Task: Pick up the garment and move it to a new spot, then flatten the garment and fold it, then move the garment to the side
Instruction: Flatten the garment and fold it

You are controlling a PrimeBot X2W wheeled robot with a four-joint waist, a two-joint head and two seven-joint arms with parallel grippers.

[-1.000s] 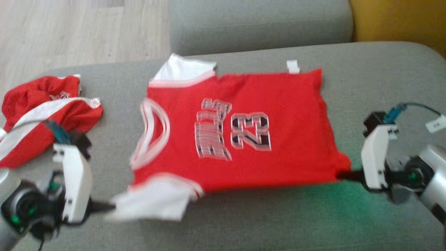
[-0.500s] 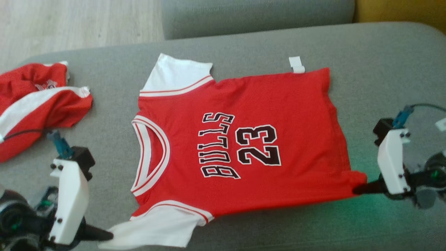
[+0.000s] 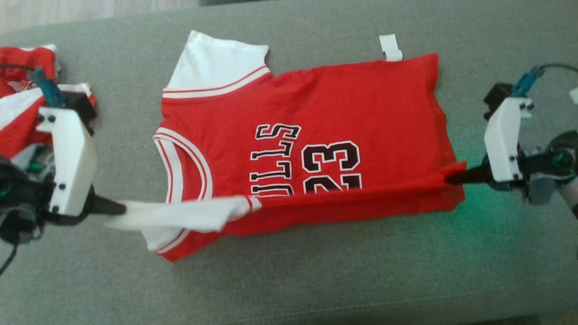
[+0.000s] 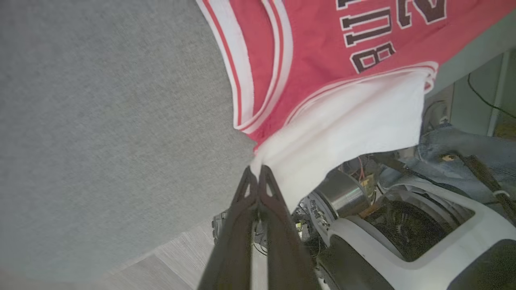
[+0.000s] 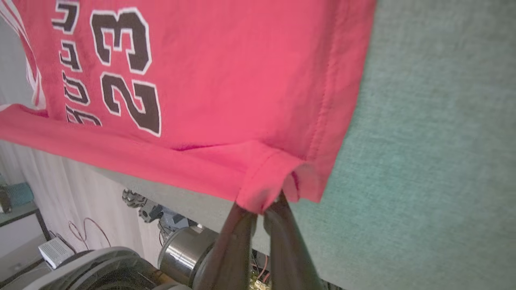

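Its near edge carried across since earlier, the jersey [image 3: 343, 113] folds over itself.

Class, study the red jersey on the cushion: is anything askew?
On the red jersey, the near edge is lifted taut between left gripper and right gripper, covering some lettering; a white tag juts past its far edge.
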